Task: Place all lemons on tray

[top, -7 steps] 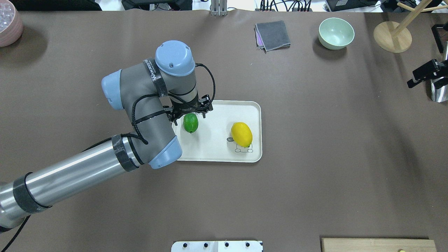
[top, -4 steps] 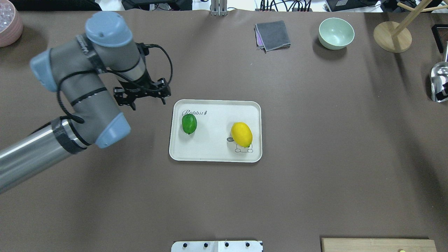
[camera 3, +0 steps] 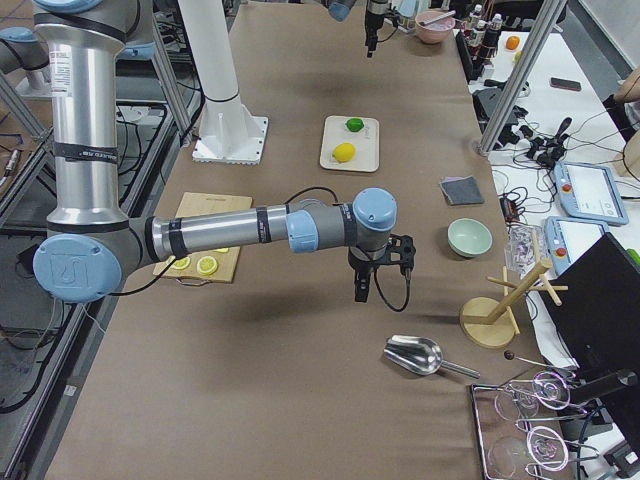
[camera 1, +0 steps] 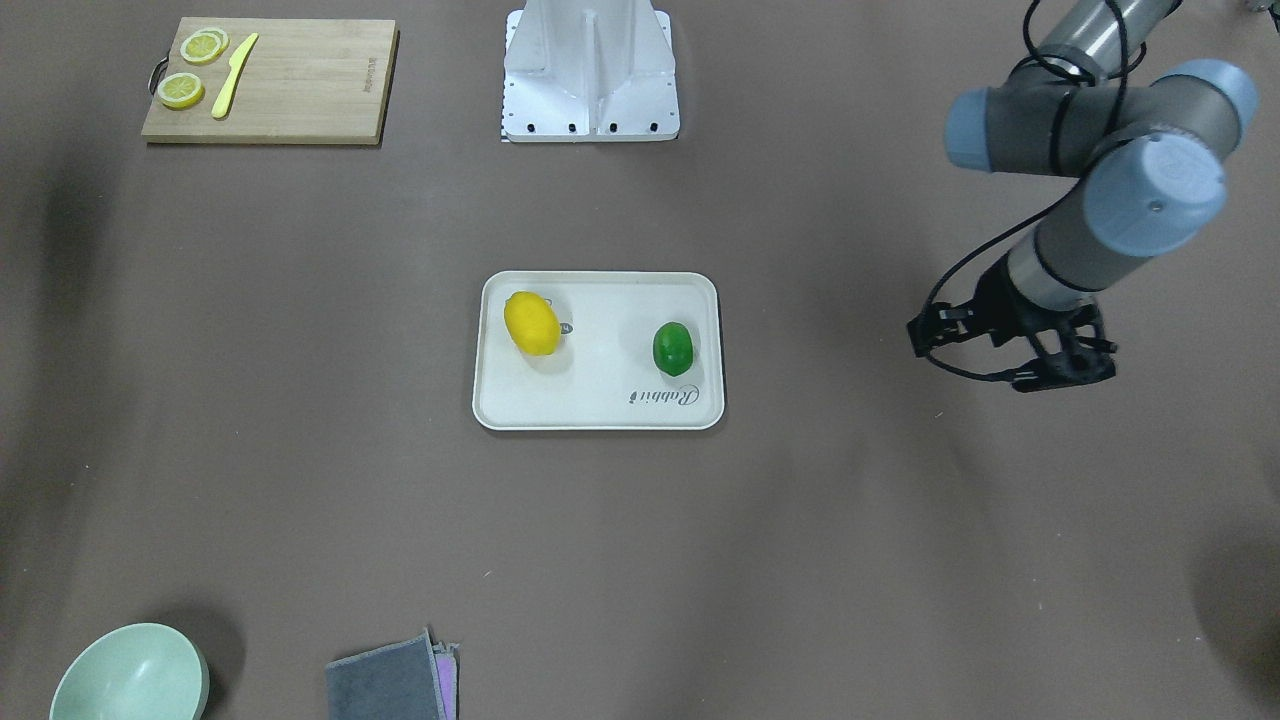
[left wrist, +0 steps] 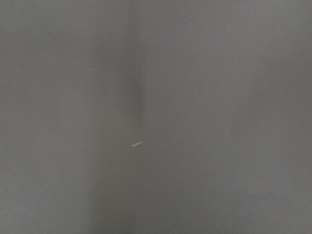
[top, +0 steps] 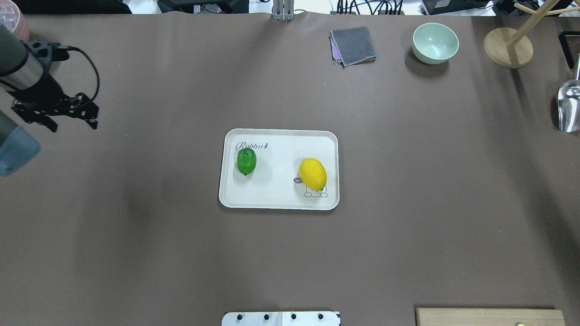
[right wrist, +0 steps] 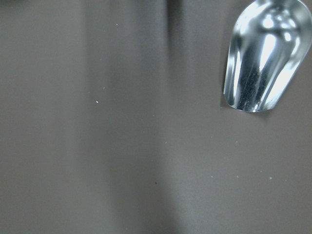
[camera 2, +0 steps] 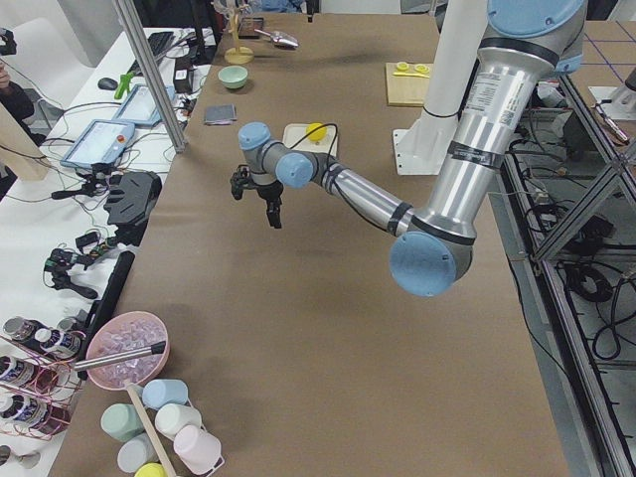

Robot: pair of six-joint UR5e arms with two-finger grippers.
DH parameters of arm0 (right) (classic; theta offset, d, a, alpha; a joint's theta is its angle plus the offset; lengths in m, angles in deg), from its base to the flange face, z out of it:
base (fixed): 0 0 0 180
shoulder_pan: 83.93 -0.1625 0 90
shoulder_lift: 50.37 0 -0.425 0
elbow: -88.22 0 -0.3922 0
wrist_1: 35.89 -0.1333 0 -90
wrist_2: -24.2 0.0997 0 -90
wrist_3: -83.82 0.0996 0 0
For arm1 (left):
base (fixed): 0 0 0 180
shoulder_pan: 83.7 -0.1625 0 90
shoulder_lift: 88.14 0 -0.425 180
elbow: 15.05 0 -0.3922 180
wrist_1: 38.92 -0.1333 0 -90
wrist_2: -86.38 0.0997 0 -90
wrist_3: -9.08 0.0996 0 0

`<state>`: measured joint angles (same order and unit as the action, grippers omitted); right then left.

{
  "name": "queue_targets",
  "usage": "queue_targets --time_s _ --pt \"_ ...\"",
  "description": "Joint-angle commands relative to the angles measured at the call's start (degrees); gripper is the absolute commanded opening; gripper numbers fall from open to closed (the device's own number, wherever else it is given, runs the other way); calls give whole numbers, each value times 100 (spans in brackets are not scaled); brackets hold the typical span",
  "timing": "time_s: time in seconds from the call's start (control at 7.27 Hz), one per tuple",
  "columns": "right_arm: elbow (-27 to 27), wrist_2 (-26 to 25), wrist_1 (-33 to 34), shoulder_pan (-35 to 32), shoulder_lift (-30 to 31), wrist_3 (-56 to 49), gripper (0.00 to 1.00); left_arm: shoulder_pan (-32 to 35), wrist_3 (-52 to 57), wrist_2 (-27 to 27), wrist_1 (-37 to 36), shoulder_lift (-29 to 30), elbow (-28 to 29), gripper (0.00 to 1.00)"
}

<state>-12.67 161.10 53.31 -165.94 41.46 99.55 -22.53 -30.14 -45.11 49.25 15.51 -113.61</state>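
Note:
The cream-white tray (top: 276, 192) lies mid-table. The green lemon (top: 246, 161) rests at its left end under the "Rabbit" script, and the yellow lemon (top: 312, 174) at its right end over the bear drawing. In the front-facing view they are the tray (camera 1: 600, 400), the green lemon (camera 1: 673, 348) and the yellow lemon (camera 1: 531, 323). My left gripper (top: 72, 124) is open and empty, far to the left of the tray above bare table; it also shows in the front-facing view (camera 1: 985, 360). My right gripper (camera 3: 362, 288) shows only in the exterior right view, open and empty.
A bamboo cutting board (camera 1: 300, 90) with lemon slices and a yellow knife sits near the robot's base (camera 1: 590, 75). At the far edge are a grey cloth (top: 353, 45), a pale green bowl (top: 435, 43) and a wooden stand (top: 507, 47). A metal scoop (top: 568, 108) lies at the right.
My left arm has pulled away from the green lemon and swung far left, leaving it on the tray. The right gripper has left the overhead view's right edge.

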Motion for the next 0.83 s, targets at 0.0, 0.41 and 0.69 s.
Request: queue_targets --time_s 0.0,0.41,0.69 --pt "17 -93 360 -280 71 -244 100 578 766 -253 -46 -931 -224 98" --pt "8 -269 397 -316 81 -448 100 1842 2590 -254 -186 -1994 -330 98" --pt "34 -392 397 -307 72 -440 100 2352 3119 -254 -554 -2365 -375 98"
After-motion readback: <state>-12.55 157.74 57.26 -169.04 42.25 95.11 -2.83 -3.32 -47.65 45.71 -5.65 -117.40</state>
